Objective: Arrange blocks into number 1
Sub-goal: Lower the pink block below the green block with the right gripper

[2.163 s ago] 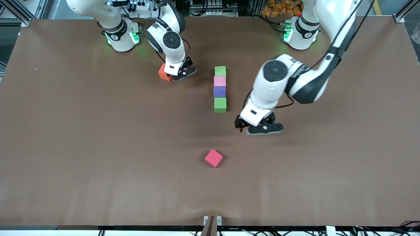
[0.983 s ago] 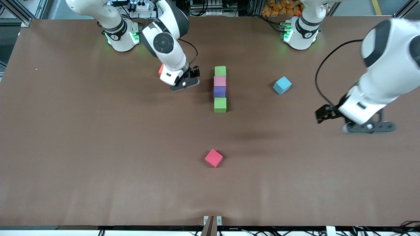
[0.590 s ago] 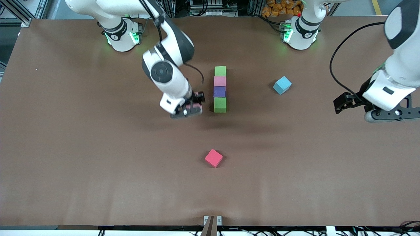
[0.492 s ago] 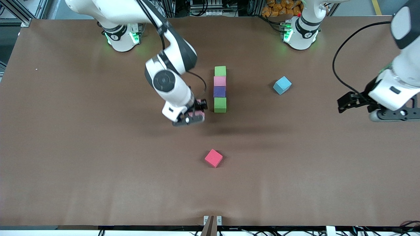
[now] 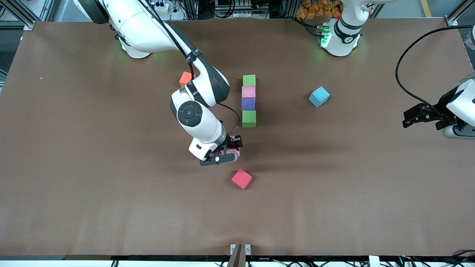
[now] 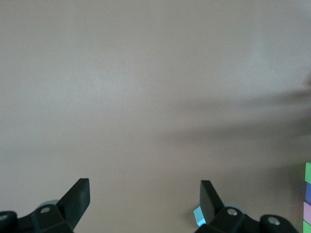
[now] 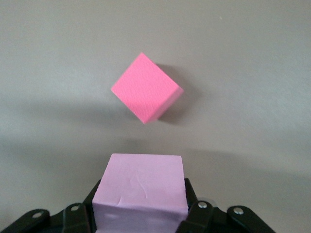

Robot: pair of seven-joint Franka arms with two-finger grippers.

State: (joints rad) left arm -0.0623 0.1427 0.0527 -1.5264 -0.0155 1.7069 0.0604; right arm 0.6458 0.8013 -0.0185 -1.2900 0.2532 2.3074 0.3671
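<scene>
Right claw (image 5: 227,151) is hanging over the brown surface (image 5: 92,167), between the near green block (image 5: 249,118) and the red-pink block (image 5: 241,178), clamping a light pink block (image 5: 233,149). 4 blocks are sitting in a touching column: far green block (image 5: 249,80), second light pink block (image 5: 248,91), purple block (image 5: 248,103), then the near green one. Orange block (image 5: 185,78) is lying toward the right arm's base. Light blue block (image 5: 319,96) is lying toward the left arm's end. Left claw (image 5: 428,118) is hovering at that end, fingers spread, holding nothing.
</scene>
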